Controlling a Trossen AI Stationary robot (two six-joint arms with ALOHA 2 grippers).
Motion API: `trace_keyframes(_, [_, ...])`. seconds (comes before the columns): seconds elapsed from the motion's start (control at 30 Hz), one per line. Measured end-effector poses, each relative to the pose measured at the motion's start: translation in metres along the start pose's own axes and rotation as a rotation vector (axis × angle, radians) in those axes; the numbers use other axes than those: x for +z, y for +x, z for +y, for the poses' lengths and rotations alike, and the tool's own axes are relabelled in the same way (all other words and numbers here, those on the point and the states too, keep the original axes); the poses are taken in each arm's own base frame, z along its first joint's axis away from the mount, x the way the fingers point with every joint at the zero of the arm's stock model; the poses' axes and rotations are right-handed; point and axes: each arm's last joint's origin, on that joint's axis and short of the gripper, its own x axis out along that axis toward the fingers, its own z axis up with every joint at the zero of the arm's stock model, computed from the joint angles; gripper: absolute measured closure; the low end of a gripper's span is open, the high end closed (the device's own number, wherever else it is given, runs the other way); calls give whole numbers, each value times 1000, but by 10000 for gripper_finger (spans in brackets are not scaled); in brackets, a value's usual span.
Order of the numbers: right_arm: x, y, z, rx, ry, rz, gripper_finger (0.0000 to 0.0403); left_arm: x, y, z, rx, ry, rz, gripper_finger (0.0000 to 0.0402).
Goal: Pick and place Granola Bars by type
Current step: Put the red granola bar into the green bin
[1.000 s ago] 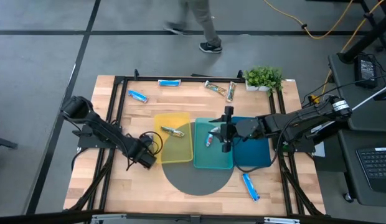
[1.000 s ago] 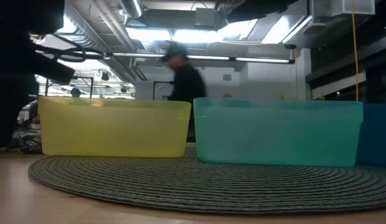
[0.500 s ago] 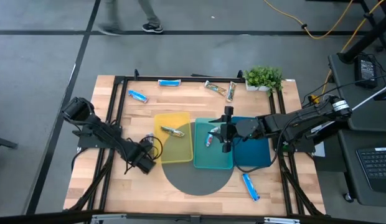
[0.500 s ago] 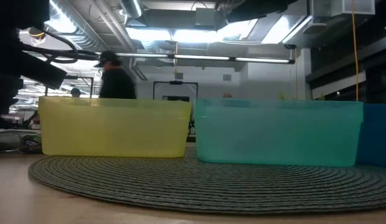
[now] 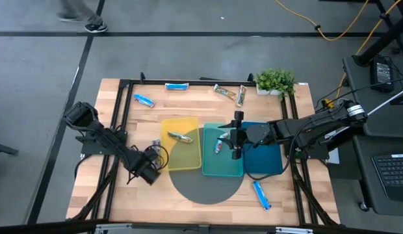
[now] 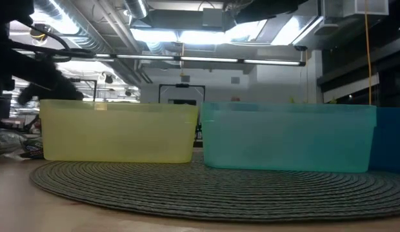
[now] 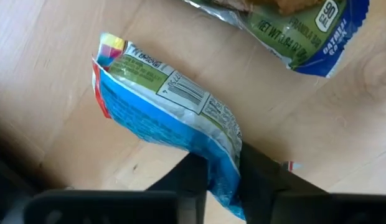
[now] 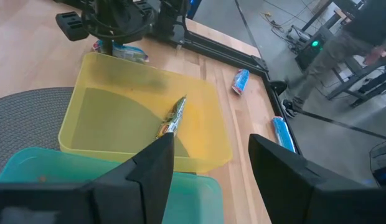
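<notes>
A bright blue granola bar [image 7: 162,106] lies on the wooden table left of the yellow tray [image 5: 191,162], with my left gripper [image 7: 221,171] pointing down and shut on one end of it. A green-brown bar [image 7: 292,25] lies close beside it. My right gripper [image 8: 211,180] hangs open and holds nothing over the teal tray [image 5: 222,170]. One bar [image 5: 182,137] lies in the yellow tray and another [image 5: 221,143] in the teal tray. In the high view my left gripper [image 5: 149,170] hides part of the bar it has. My left gripper pinches the blue bar near one end [image 7: 223,155] between its two fingers [image 7: 263,177], coming from above and lying across the bar. The wrapper is squeezed narrow between them. The rest of the bar rests on the table.
Loose bars lie at the far edge [image 5: 143,100] [image 5: 177,86] [image 5: 224,91] [image 5: 241,95] and near the front [image 5: 261,195]. A dark blue tray [image 5: 266,159] adjoins the teal one on a round grey mat [image 5: 208,188]. A potted plant [image 5: 275,81] stands at the far right corner.
My left gripper has gone a little toward the table's near edge, away from the yellow tray. A person beyond the table's far edge has walked toward the left.
</notes>
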Motion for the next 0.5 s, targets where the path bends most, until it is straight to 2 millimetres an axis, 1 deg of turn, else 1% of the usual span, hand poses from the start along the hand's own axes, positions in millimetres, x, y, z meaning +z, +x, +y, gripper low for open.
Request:
trace_keyframes(0.13, [0, 0, 0, 0, 0, 0, 194, -2, -1, 0, -5, 7, 8, 367])
trace_keyframes(0.27, [0, 0, 0, 0, 0, 0, 194, -2, -8, 2, -39, 6, 22, 373])
trace_keyframes(0.37, [-1, 2, 1, 2, -3, 7, 194, -2, -21, 4, -60, 8, 14, 373])
trace_keyframes(0.5, [-4, 8, 4, 4, -15, 28, 194, 0, -46, 9, -76, 8, 2, 374])
